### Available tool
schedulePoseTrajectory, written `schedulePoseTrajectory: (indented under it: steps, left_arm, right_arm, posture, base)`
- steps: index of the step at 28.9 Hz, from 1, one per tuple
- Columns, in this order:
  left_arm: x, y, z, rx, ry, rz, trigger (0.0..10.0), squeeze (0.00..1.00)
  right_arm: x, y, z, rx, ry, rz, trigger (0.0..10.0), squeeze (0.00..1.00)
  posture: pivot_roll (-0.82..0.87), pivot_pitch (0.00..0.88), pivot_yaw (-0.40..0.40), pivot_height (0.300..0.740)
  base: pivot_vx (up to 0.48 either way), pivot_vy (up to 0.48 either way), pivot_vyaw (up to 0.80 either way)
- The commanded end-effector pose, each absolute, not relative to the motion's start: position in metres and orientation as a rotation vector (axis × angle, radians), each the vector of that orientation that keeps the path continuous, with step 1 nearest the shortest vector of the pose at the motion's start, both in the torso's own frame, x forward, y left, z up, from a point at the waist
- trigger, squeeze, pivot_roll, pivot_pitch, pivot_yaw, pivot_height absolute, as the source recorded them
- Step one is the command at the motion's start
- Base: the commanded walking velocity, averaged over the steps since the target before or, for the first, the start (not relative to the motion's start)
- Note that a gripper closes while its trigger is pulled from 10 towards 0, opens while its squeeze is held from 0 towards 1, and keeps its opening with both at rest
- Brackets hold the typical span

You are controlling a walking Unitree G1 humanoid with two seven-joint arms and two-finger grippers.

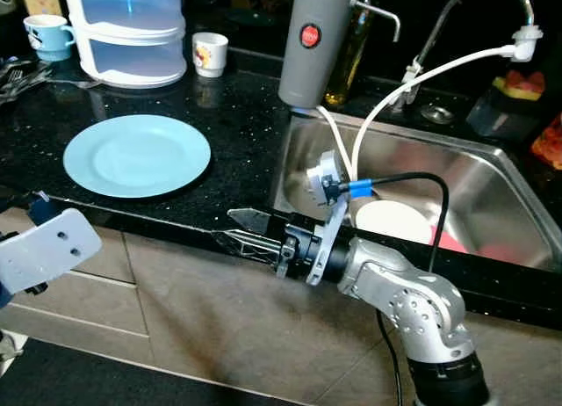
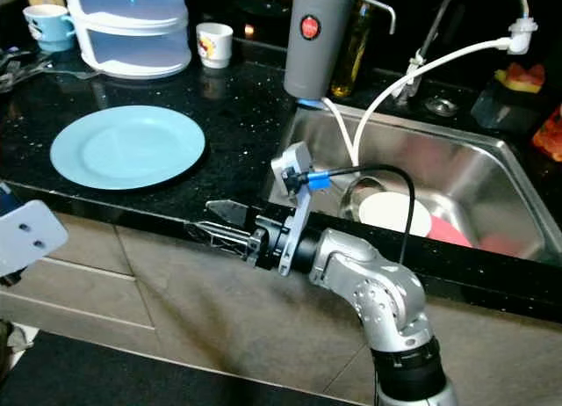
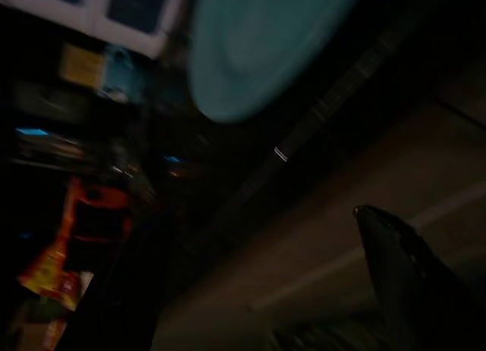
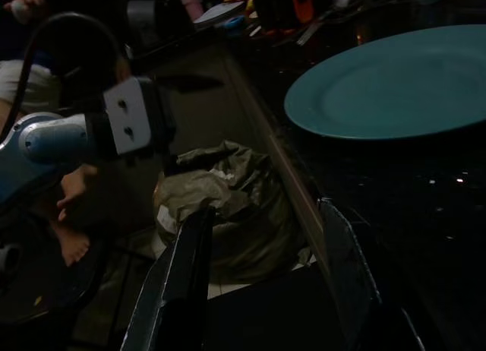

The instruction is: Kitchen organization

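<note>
My right gripper (image 1: 248, 231) hangs in front of the black speckled stone counter's (image 1: 246, 134) edge, its two black fingers spread apart and holding nothing. The round light-blue plate (image 1: 137, 155) lies flat on that counter, near the edge and well apart from my fingers. In the steel sink (image 1: 492, 182) a white round dish (image 1: 392, 221) is half hidden behind my arm. My left gripper (image 3: 414, 279) is dark and cut off; I cannot tell its opening. A crumpled grey bag (image 4: 228, 207) lies on the floor below.
</note>
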State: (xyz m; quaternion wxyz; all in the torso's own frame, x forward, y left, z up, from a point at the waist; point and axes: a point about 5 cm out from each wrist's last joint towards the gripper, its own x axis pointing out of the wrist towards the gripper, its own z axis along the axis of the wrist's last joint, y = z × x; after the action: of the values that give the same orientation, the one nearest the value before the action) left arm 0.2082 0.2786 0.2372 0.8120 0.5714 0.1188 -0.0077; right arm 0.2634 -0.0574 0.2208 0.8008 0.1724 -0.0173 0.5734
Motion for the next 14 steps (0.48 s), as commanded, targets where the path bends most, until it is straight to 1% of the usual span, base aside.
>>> schedulePoseTrajectory:
  steps: [1,6,7,12,14]
  left_arm:
    - [0.211,0.277,0.237,1.224,0.228,-0.016,10.0,0.0]
    - [0.22,0.278,0.251,1.294,0.147,0.009,10.0,0.0]
    - [0.222,0.277,0.253,1.288,0.135,0.009,10.0,0.0]
    - [0.227,0.275,0.253,1.269,0.118,-0.004,10.0,0.0]
    - [0.228,0.274,0.246,1.252,0.13,-0.017,10.0,0.0]
  right_arm:
    - [0.266,-0.063,0.218,0.375,-0.033,1.198,10.0,0.0]
    - [0.267,-0.062,0.218,0.382,-0.024,1.191,10.0,0.0]
    - [0.267,-0.062,0.218,0.381,-0.021,1.191,10.0,0.0]
    - [0.268,-0.061,0.22,0.372,-0.016,1.188,10.0,0.0]
    - [0.268,-0.061,0.219,0.362,-0.014,1.18,10.0,0.0]
  posture:
    - [0.21,0.0,-0.143,0.74]
    - [0.2,0.0,-0.144,0.74]
    - [0.19,0.011,-0.141,0.74]
    - [0.17,0.01,-0.144,0.74]
    - [0.16,0.014,-0.141,0.74]
  base:
    - [0.0,0.0,0.0]
    - [0.0,0.0,0.0]
    - [0.0,0.0,0.0]
    - [0.0,0.0,0.0]
    - [0.0,0.0,0.0]
